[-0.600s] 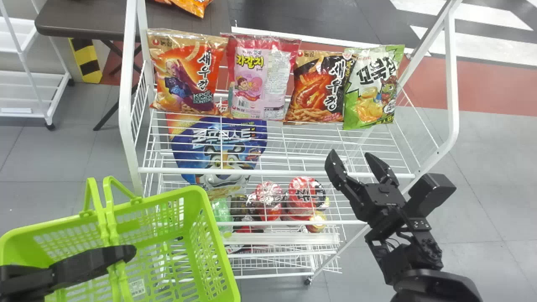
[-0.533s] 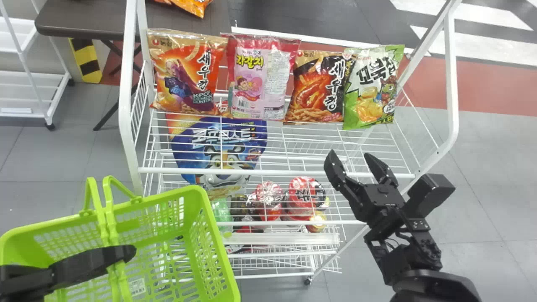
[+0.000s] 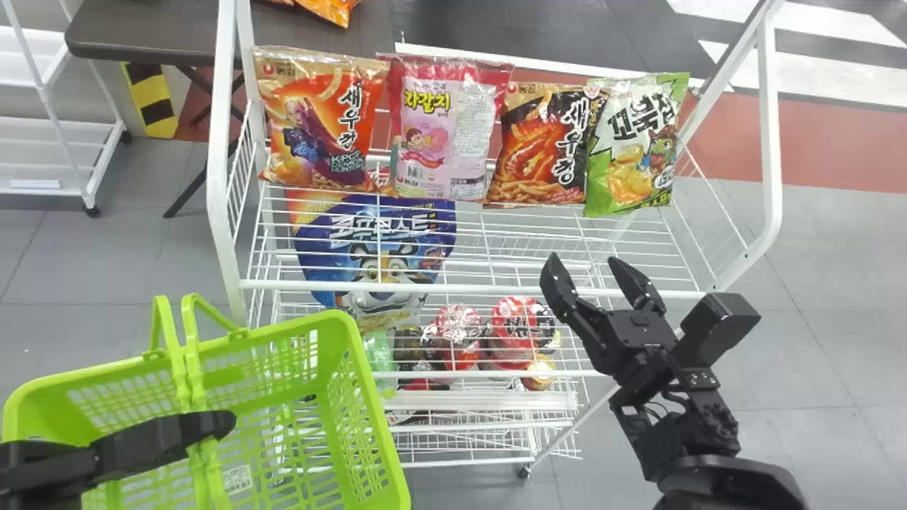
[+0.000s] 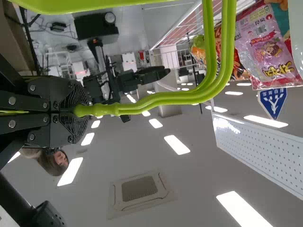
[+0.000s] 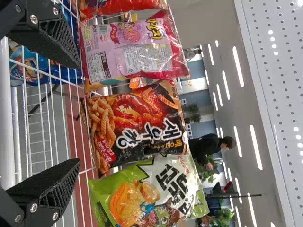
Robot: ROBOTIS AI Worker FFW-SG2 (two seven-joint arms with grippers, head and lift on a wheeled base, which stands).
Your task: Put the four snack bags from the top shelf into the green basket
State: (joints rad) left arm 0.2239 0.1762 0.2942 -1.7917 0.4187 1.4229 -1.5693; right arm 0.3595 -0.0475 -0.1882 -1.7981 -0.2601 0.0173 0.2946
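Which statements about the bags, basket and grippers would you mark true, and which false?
1. The pink bag is on the top shelf. True.
2. The green bag is at the row's left end. False: it is at the right end.
3. The left gripper has its jaws shut on the handles of the green basket. True.
4. The right gripper holds a bag. False: its jaws are open and hold nothing.
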